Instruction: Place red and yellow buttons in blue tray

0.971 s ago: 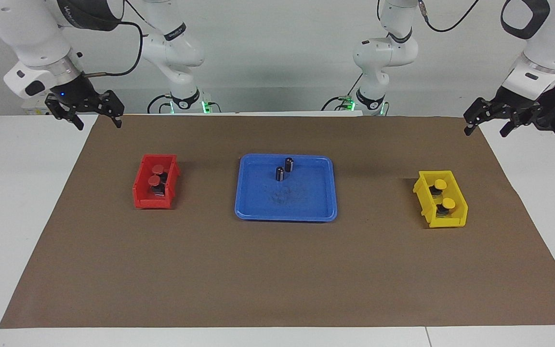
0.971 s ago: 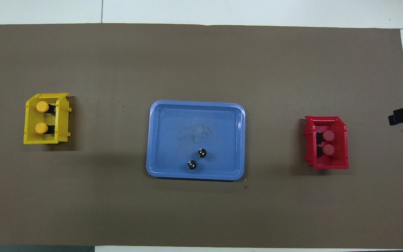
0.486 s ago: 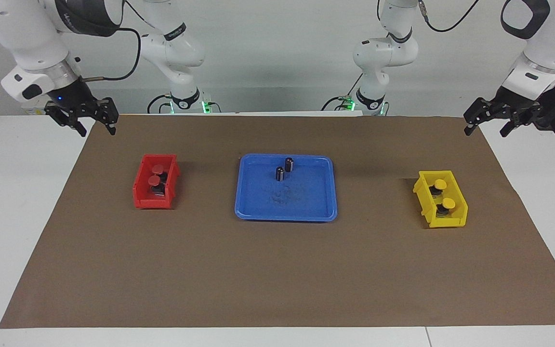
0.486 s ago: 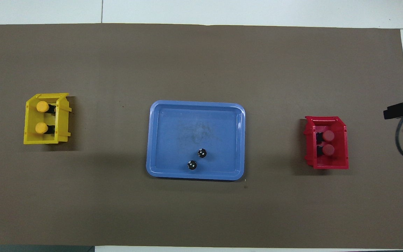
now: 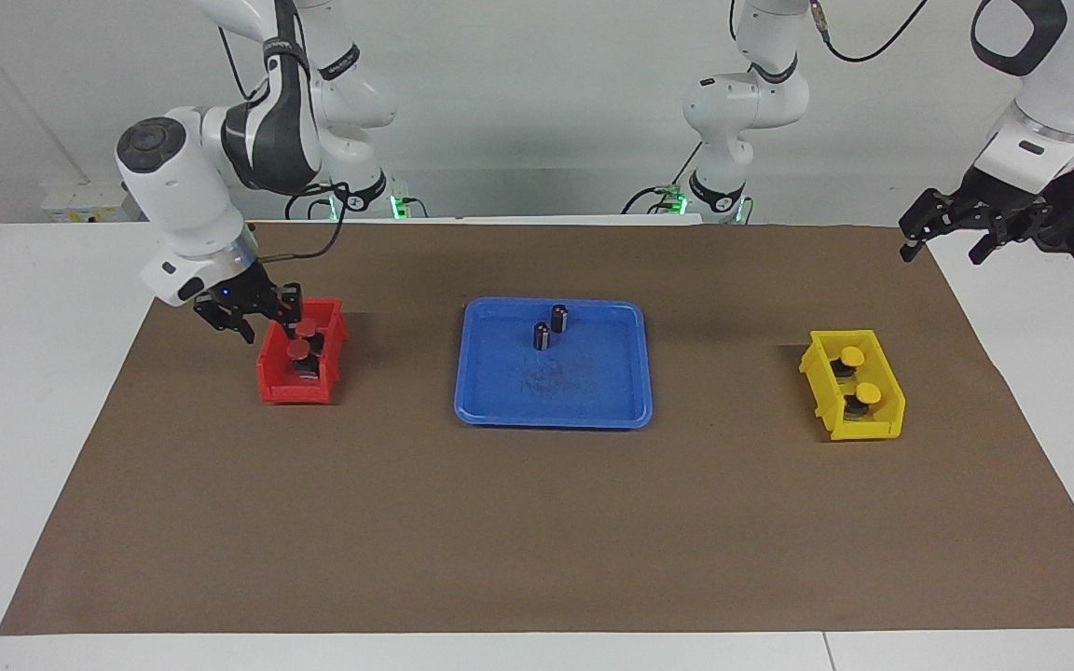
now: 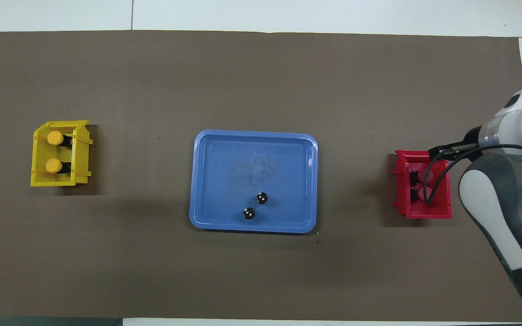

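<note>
Now: the right arm is reaching for the first red button, and the job is just starting, I think.
Right gripper (image 5: 253, 317): it is hanging low over the edge of the red bin (image 5: 293, 391) that is farther from the robots. It is holding nothing. I cannot tell if it is wide or narrow.
Left gripper (image 5: 943, 244): it is waiting, wide and with nothing in it, over the table edge at the left arm's end.
Red buttons (image 5: 298, 349): both are sitting close together in the red bin, toward the right arm's end of the table.
Yellow buttons (image 5: 852, 356): both are sitting in the yellow bin (image 5: 863, 431), toward the left arm's end.
Blue tray (image 5: 593, 391): it is lying in the middle, between the two bins. No button is in it yet.
Dark cylinders (image 5: 559, 318): two are standing in the tray, on the side near the robots.
What could go wrong: the bin is small and the two buttons are almost touching, so the gripper may be bumping the bin wall or knocking the other button over.
Also: a round cap may be slipping out if the grab is on the cap and not the black body.
Later: a dropped button may be tipping the cylinders.
</note>
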